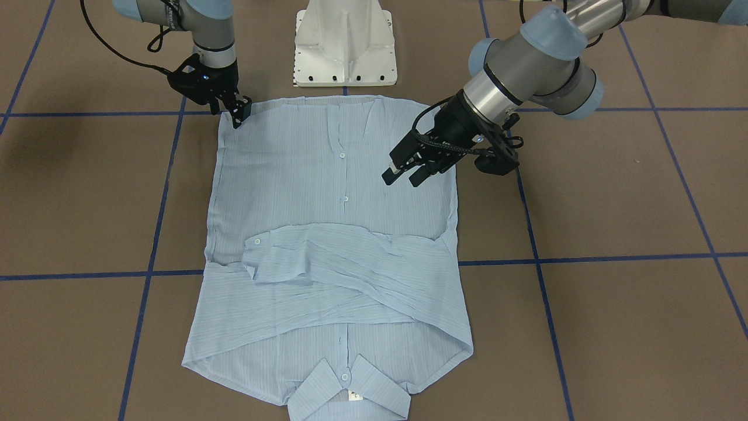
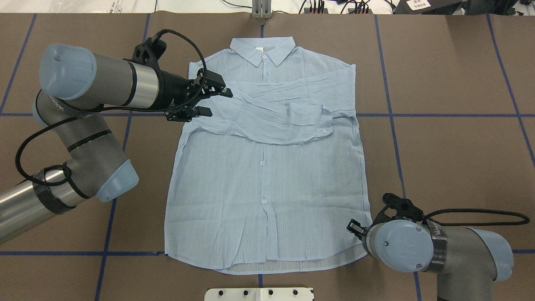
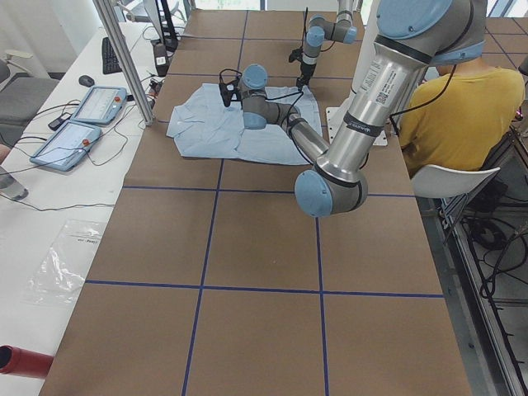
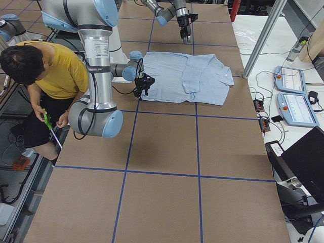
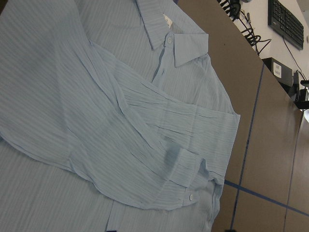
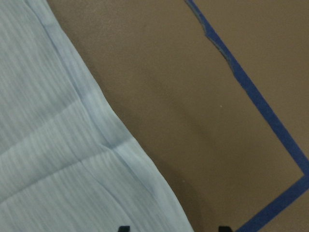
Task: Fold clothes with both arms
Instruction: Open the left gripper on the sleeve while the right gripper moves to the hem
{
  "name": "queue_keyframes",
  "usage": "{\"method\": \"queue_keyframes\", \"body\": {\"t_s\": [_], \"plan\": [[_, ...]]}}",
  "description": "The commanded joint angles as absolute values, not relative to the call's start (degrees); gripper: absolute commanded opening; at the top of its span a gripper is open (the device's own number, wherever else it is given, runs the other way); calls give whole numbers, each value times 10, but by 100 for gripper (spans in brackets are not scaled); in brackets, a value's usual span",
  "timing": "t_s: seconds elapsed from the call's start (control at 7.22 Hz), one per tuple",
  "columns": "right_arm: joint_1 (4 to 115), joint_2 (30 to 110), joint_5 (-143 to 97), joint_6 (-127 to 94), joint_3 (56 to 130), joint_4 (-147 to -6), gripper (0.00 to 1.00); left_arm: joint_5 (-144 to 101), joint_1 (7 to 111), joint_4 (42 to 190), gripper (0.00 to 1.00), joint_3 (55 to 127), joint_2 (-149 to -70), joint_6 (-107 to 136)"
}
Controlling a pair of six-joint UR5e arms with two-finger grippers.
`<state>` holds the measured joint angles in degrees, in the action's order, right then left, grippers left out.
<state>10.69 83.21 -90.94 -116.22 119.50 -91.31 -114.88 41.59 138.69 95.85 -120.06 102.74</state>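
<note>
The light-blue shirt [image 2: 263,179] lies flat and buttoned on the brown table, collar [image 2: 262,49] at the far side, hem toward the robot's base. Both sleeves are folded across the chest [image 1: 350,263]. My left gripper [image 2: 215,101] hangs open well above the shirt's left shoulder area with nothing between its fingers; from the front it shows over the shirt [image 1: 402,174]. My right gripper [image 1: 238,112] stands at the hem's right corner. Its wrist view shows the two fingertips apart, the hem edge [image 6: 111,145] running between them. From overhead the right wrist hides most of that gripper.
The white pedestal base [image 1: 345,44] stands just behind the hem. Blue tape lines [image 1: 584,258] cross the brown table. A person in a yellow top [image 4: 55,71] sits beside the robot. Control tablets [image 3: 82,115] and cables lie on the side bench.
</note>
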Motion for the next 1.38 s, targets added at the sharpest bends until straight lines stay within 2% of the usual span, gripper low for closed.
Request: {"method": "queue_keyframes", "body": {"t_s": [0.0,0.28,0.42,0.55,0.69,1.25], "plan": [[103,832,-911,-1163,1193,-914,65,-1149,417,1386,80,959,-1201,1027],[99,833,-911,-1164,1191,-914,55,-1149,417,1386,80,960,-1201,1027],[96,834,-911,-1172,1192,-914,42,-1149,417,1386,80,960,-1201,1027],[96,834,-911,-1172,1192,-914,6,-1149,417,1386,80,960,-1201,1027],[97,835,-911,-1171,1193,-914,0,-1149,417,1386,80,960,-1201,1027],[100,839,-911,-1168,1209,-916,0,-1146,417,1386,82,961,-1198,1034]]}}
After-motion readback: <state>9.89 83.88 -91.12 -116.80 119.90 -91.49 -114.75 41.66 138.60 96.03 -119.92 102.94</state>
